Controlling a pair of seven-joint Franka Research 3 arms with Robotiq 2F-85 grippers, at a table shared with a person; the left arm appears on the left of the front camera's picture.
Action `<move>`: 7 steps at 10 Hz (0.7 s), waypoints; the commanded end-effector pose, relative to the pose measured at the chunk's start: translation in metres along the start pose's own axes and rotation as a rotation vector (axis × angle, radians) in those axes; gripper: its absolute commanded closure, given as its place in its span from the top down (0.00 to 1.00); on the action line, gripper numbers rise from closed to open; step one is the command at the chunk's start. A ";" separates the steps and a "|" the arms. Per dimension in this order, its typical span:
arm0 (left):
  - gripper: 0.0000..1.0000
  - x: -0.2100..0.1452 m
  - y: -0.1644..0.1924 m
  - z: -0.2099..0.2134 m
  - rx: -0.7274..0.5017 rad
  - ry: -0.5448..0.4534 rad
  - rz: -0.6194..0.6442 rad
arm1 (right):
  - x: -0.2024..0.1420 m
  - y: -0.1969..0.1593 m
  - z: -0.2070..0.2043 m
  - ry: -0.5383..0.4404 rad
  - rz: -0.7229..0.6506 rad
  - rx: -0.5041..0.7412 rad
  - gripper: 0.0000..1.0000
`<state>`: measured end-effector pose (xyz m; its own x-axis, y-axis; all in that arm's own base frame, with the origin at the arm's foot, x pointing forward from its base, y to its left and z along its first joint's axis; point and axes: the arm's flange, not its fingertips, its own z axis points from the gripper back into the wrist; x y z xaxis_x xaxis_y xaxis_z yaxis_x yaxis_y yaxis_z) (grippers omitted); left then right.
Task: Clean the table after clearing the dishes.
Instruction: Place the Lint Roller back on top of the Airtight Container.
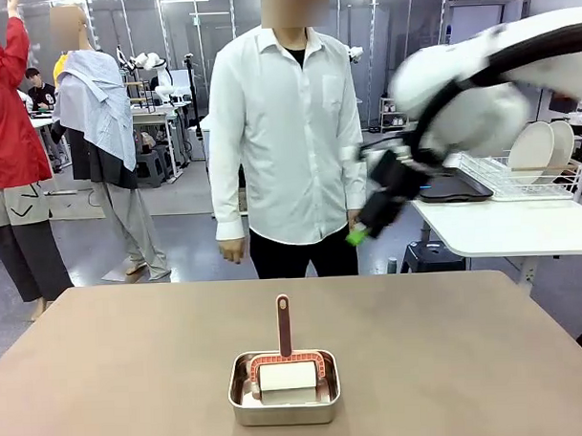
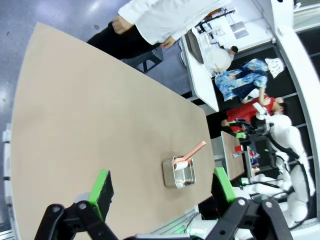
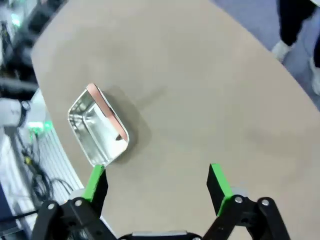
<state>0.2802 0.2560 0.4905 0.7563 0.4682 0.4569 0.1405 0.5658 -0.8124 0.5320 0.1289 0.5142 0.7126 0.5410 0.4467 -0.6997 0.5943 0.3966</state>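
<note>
The taupe table (image 1: 124,377) carries a small steel pan (image 1: 284,388) near its front middle. In the pan rests a white cleaning roller (image 1: 287,376) with a pink handle that stands upright. My right gripper (image 1: 360,233) hangs blurred above the table's far right, open and empty; its wrist view looks down on the table (image 3: 210,85) and the pan (image 3: 97,127) from high up. My left gripper (image 2: 161,175) is open and empty, high over the table (image 2: 75,110), with the pan (image 2: 178,172) far below. White dishes (image 1: 545,147) stand in a wire rack on the side table.
A person in a white shirt (image 1: 288,132) stands at the far edge, hands down at the sides. A white side table (image 1: 502,225) at the right holds the rack and a dark tray (image 1: 454,187). Bare tabletop lies all around the pan.
</note>
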 end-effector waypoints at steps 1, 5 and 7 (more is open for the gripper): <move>1.00 0.000 0.000 0.002 -0.005 -0.010 -0.002 | -0.101 -0.020 0.033 -0.440 -0.456 -0.071 1.00; 1.00 0.000 0.000 0.002 -0.005 -0.010 -0.002 | -0.301 -0.095 0.087 -0.992 -1.125 0.114 1.00; 1.00 0.000 0.000 0.002 -0.005 -0.010 -0.002 | -0.370 -0.111 0.076 -1.164 -1.316 0.193 1.00</move>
<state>0.2805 0.2557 0.4905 0.7570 0.4674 0.4567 0.1404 0.5662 -0.8122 0.3387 -0.1886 0.3696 0.7920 -0.5746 0.2064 0.1459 0.5064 0.8498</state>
